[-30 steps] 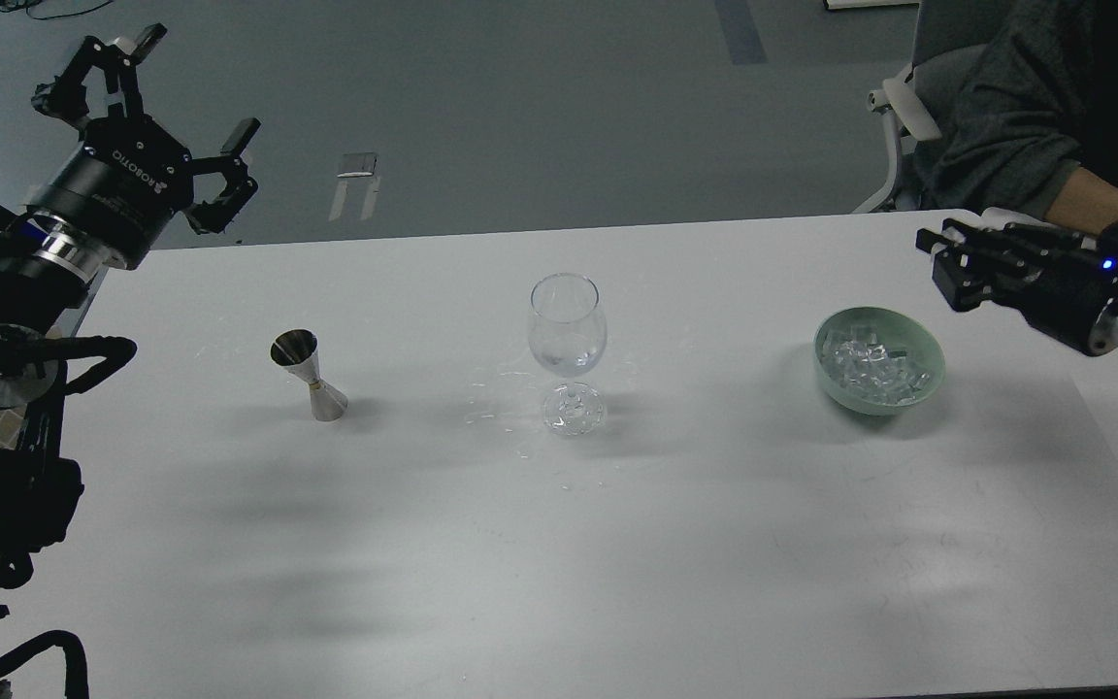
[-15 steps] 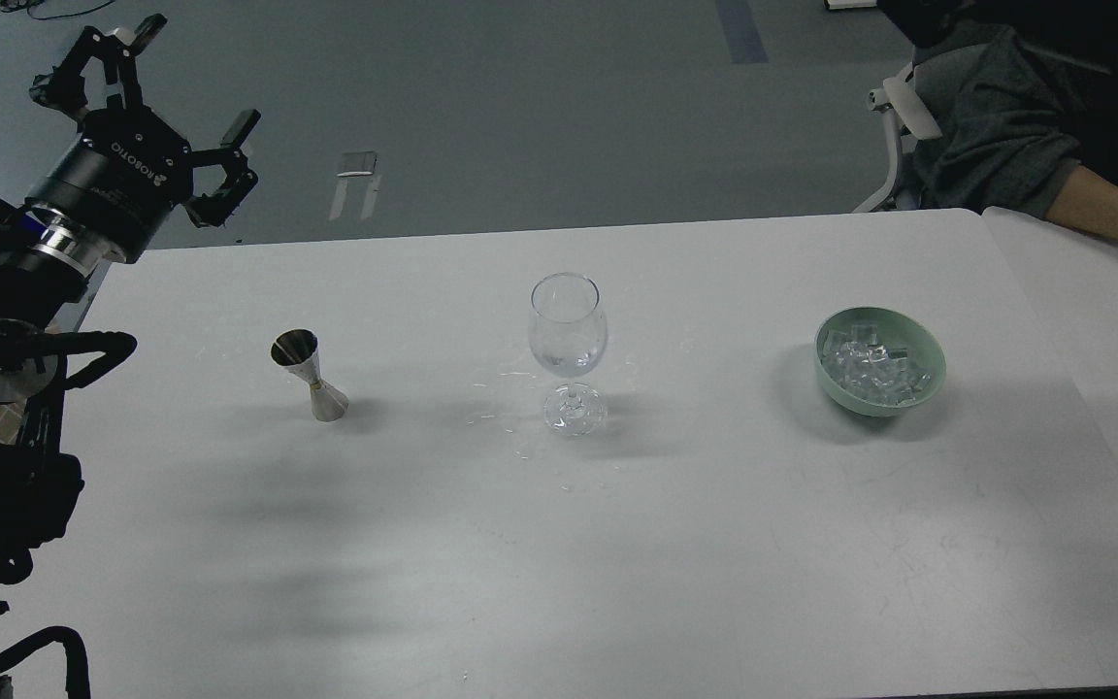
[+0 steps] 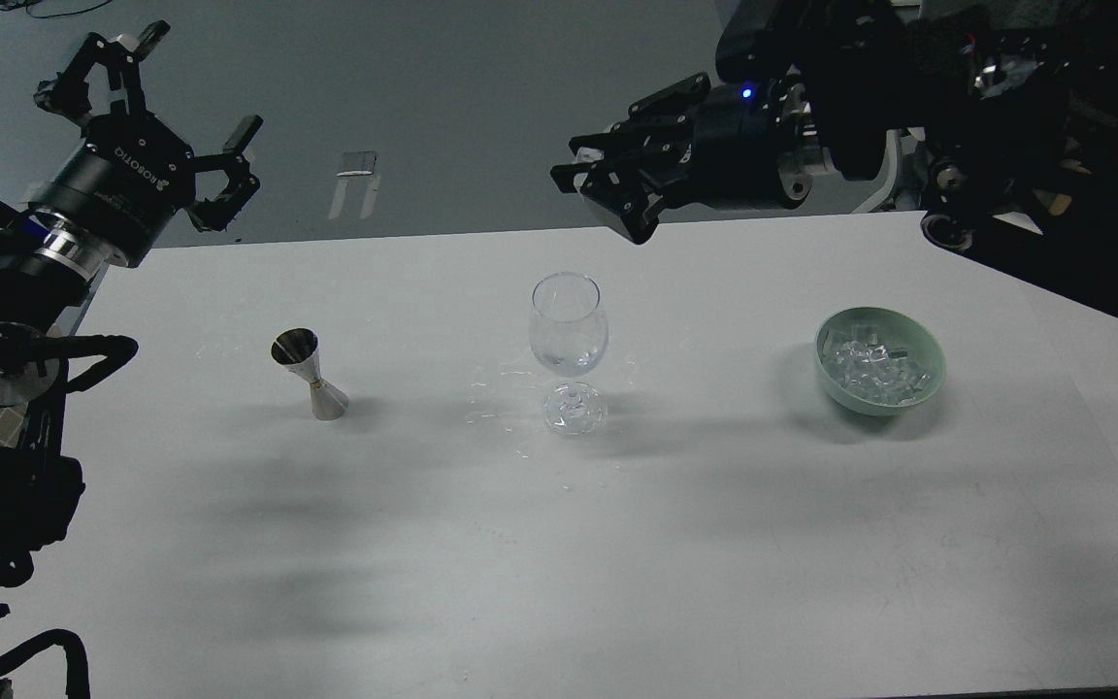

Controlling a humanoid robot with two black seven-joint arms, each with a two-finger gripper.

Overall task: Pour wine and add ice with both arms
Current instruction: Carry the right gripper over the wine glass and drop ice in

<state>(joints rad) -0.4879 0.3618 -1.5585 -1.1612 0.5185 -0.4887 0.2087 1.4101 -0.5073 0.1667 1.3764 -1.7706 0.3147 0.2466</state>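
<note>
A clear stemmed glass [image 3: 568, 325] stands upright at the table's middle, with a little clear wine [image 3: 567, 363] at the bottom of its bowl. A heap of ice cubes [image 3: 871, 367] lies in a pale green bowl [image 3: 930, 386] at the right. My left gripper [image 3: 171, 97] is open and empty, raised beyond the table's far left corner. My right gripper [image 3: 609, 189] hangs above the table's far edge, behind and slightly right of the glass, apart from it. Its dark fingers are closed together, and nothing shows in it.
A small steel jigger [image 3: 310, 377] stands left of the glass. Small wet glints lie on the white table [image 3: 559, 544] around the glass foot. My bulky right arm [image 3: 1025, 146] spans the upper right above the bowl. Grey floor lies beyond the far edge.
My right arm left the view from the right edge, then came back high up and reached left to behind the glass. The person's grey-sleeved arm is now hidden. The left arm barely moved.
</note>
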